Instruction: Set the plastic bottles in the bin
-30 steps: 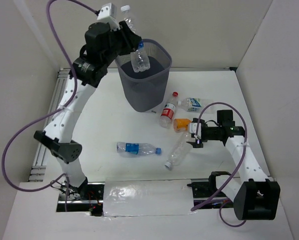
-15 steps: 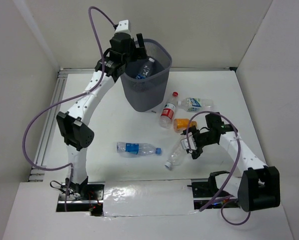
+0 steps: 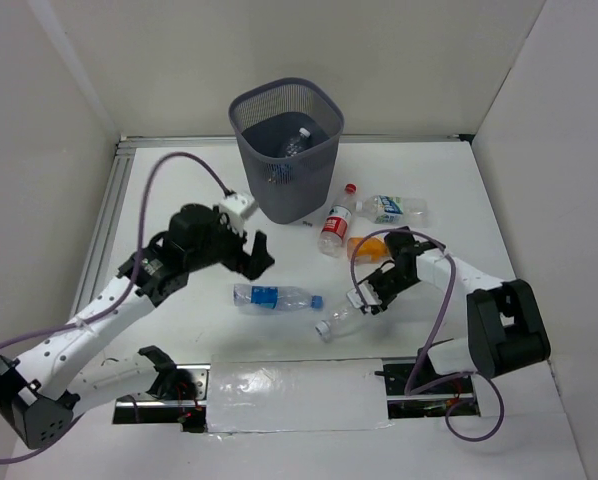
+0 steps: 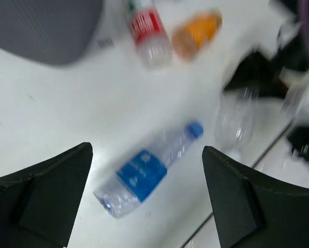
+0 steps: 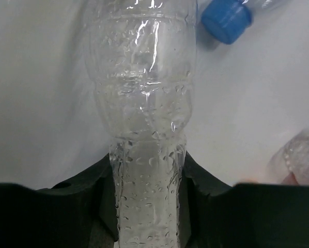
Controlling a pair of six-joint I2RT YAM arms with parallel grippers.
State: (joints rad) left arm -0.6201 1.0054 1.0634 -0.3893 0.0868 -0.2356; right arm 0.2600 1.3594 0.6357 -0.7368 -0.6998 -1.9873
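Right gripper (image 3: 367,296) pinches the unlabelled clear bottle (image 3: 337,317) near the worktop's front edge; left gripper (image 3: 253,256) is spread near the blue-labelled bottle (image 3: 274,297).

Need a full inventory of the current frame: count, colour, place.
bin: 1, dark grey mesh, far centre of table
bottle in bin: at least 1, clear, inside
blue-label bottle: 1, clear, blue cap, lying mid-table
red-label bottle: 1, red cap, lying right of bin
orange bottle: 1, orange, beside red-label bottle
far-right bottle: 1, clear, labelled
unlabelled bottle: 1, clear, in right gripper
table: 1, white
left gripper: open, near blue-label bottle
right gripper: shut on unlabelled bottle
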